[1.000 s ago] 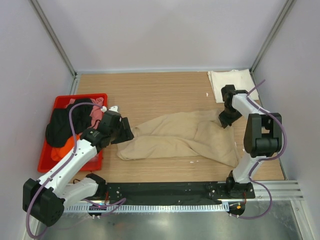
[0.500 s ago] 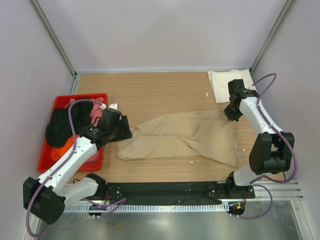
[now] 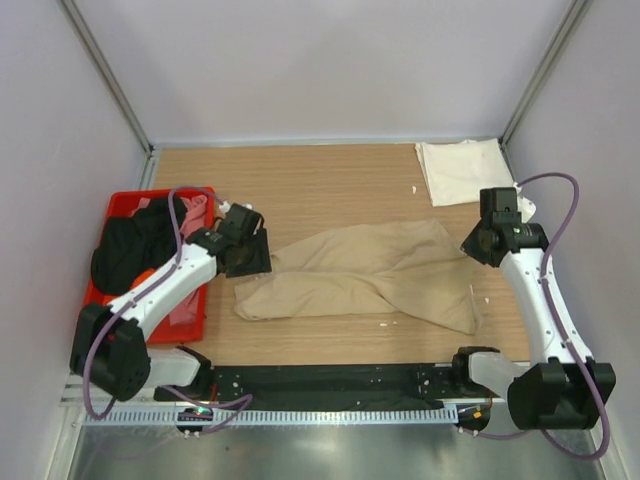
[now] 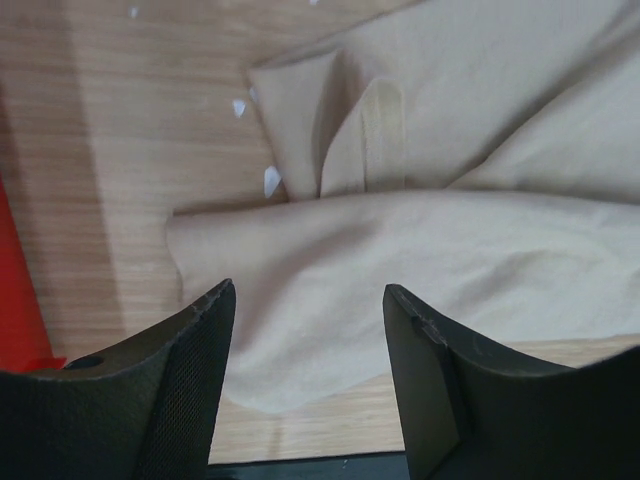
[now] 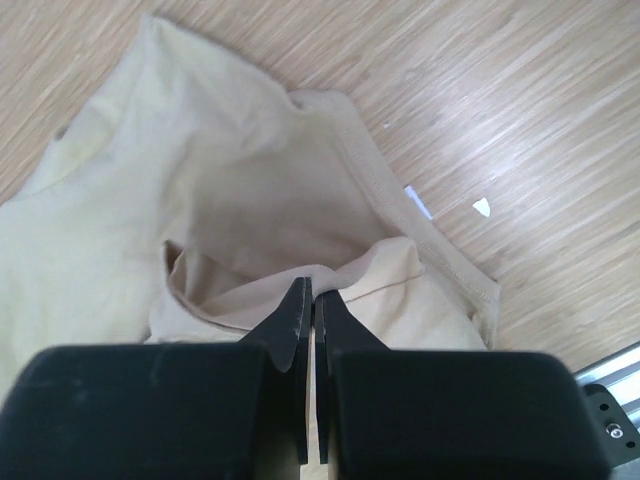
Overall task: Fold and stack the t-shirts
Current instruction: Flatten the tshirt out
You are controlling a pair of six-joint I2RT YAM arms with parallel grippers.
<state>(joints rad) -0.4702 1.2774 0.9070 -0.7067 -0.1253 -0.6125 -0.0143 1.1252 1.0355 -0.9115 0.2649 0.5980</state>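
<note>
- We see the left arm (image 3: 160,290) rise from its base, lean away from us and bend inward to the left end of the tan t-shirt (image 3: 370,270).
- The left end effector (image 3: 250,262) hangs over that end with its jaws spread wide, holding nothing. In the wrist view its two fingers (image 4: 190,380) frame the cloth's left edge between them.
- The right arm (image 3: 540,300) stretches from its base straight up the right side of the tan t-shirt, with its wrist turned in toward the cloth.
- The right end effector (image 5: 308,300) sits just off the tan t-shirt's upper right corner with its jaws pressed tight together. A fold of the cloth lies right at the tips, and we cannot tell whether any of it is pinched.
- The tan t-shirt lies spread and wrinkled on the tabletop (image 3: 320,190) between the two end effectors. Its long axis runs left to right.
- Its left end is folded over on itself, and its right end fans out toward the near edge.
- A folded cream-white t-shirt (image 3: 460,170) lies beyond the tan t-shirt's right end, apart from it, in the far corner.
- A red bin (image 3: 195,312) stands to the left of the tan t-shirt, with a black t-shirt (image 3: 125,250) heaped inside.
</note>
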